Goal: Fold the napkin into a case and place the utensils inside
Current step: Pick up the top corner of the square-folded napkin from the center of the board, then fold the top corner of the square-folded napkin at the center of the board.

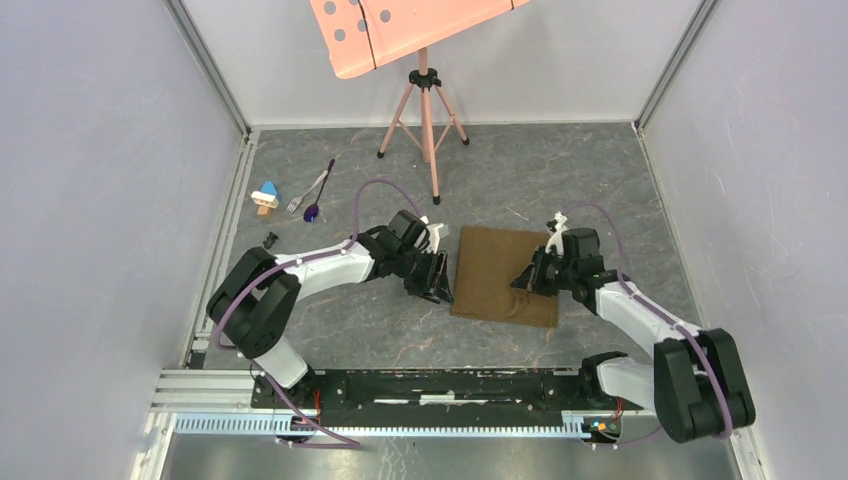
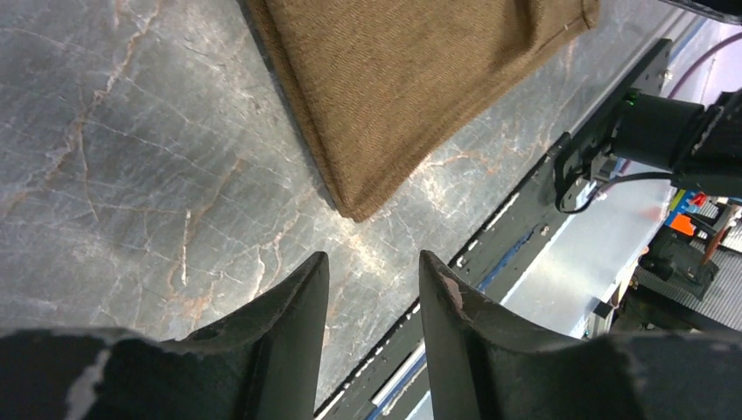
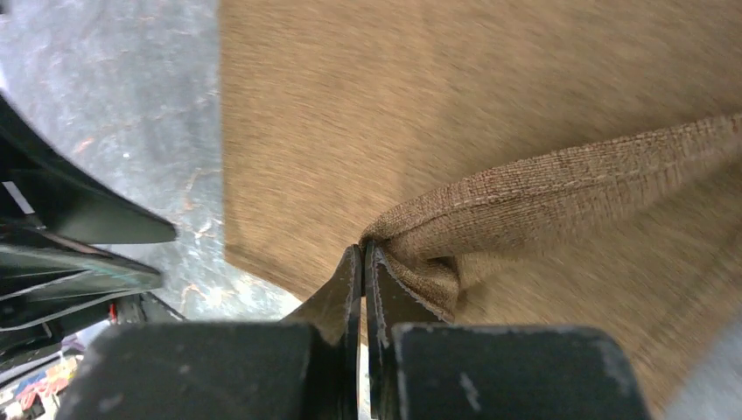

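Note:
The olive-brown napkin [image 1: 500,268] lies on the grey marbled table [image 1: 600,180] between my two grippers. My right gripper [image 1: 525,279] is shut on a pinched-up fold of the napkin [image 3: 525,188] over its right part, the cloth bunched at the fingertips [image 3: 362,262]. My left gripper [image 1: 440,290] is open and empty, just left of the napkin's near-left corner [image 2: 354,210]; its fingers [image 2: 297,306] hover over bare table. The fork [image 1: 305,193] and the purple-bowled spoon [image 1: 312,210] lie together at the far left.
A small blue, white and tan toy block [image 1: 265,197] and a tiny black piece [image 1: 270,240] sit near the left wall. A pink music stand on a tripod [image 1: 425,110] stands at the back. A black rail [image 1: 450,385] runs along the near edge.

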